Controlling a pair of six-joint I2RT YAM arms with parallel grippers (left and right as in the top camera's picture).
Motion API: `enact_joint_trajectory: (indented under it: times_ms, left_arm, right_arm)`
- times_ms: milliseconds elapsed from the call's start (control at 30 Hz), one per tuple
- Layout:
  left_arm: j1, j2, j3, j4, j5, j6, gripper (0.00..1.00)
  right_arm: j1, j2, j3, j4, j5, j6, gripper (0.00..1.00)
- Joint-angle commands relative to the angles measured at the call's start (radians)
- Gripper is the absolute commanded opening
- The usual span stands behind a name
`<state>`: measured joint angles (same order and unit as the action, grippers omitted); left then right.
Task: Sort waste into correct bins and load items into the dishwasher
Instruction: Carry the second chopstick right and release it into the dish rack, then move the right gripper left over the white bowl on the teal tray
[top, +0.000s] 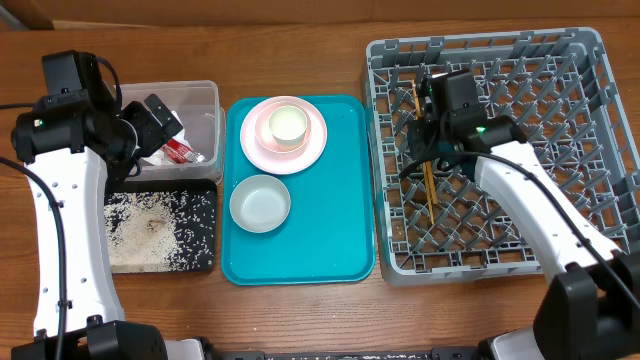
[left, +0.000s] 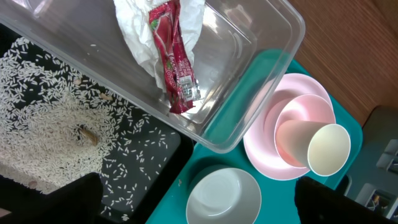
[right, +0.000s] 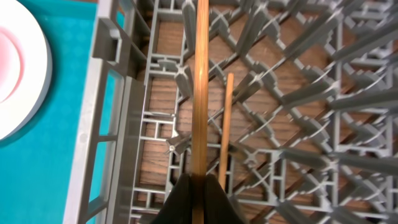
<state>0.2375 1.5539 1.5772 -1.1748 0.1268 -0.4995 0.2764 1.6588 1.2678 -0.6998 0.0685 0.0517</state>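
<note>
Pinched tight in the right gripper (right: 198, 190), one wooden chopstick (right: 200, 81) runs over the grey dish rack (right: 112, 87), near its left wall. The second chopstick (right: 224, 130) lies just right of it among the pegs. Left of the rack, the teal tray (top: 345, 200) carries a pink plate (top: 255, 150), a cup (top: 286, 124) and a white bowl (top: 260, 203). Farther left, the left gripper (top: 165, 125) hangs wide open over the clear tub (top: 208, 95), which holds the napkin (left: 134, 28) and the sauce packet (left: 173, 59). Rice (left: 43, 124) covers the black tray (top: 205, 205). Wooden table (top: 300, 310) shows along the near edge.

Left arm (top: 72, 210) white shell links, black joint housings, black cable alongside, right arm (top: 530, 205) same white-and-black build, green light near wrist, right tool (right: 198, 182) black, tapered.
</note>
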Motion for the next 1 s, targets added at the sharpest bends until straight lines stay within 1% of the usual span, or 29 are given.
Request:
enact_joint_trajectory:
  times_ms: [0, 67, 100, 267, 533, 767, 933, 967]
  left_arm:
    - [0.002, -0.017, 0.014, 0.001, 0.000, -0.010, 1.00]
    - [0.002, -0.017, 0.014, 0.001, 0.000, -0.010, 1.00]
    - [0.002, -0.017, 0.014, 0.001, 0.000, -0.010, 1.00]
    - [0.002, -0.017, 0.014, 0.001, 0.000, -0.010, 1.00]
    - [-0.002, -0.017, 0.014, 0.001, 0.000, -0.010, 1.00]
    - [-0.002, -0.017, 0.014, 0.001, 0.000, -0.010, 1.00]
    - [-0.002, -0.017, 0.014, 0.001, 0.000, -0.010, 1.00]
    - [-0.002, -0.017, 0.014, 0.001, 0.000, -0.010, 1.00]
  right_arm:
    - [-0.003, 0.016, 0.001, 0.003, -0.008, 0.031, 0.05]
    - [-0.003, 0.019, 0.001, 0.002, -0.008, 0.031, 0.07]
    - [-0.003, 0.019, 0.001, 0.002, -0.008, 0.031, 0.15]
    - [-0.003, 0.019, 0.001, 0.002, -0.007, 0.031, 0.18]
    - [-0.003, 0.019, 0.001, 0.005, -0.017, 0.034, 0.19]
    - [-0.003, 0.019, 0.001, 0.006, -0.124, 0.036, 0.20]
    - [-0.003, 0.019, 0.001, 0.020, -0.306, 0.092, 0.22]
    - [-0.002, 0.019, 0.001, 0.021, -0.355, 0.100, 0.25]
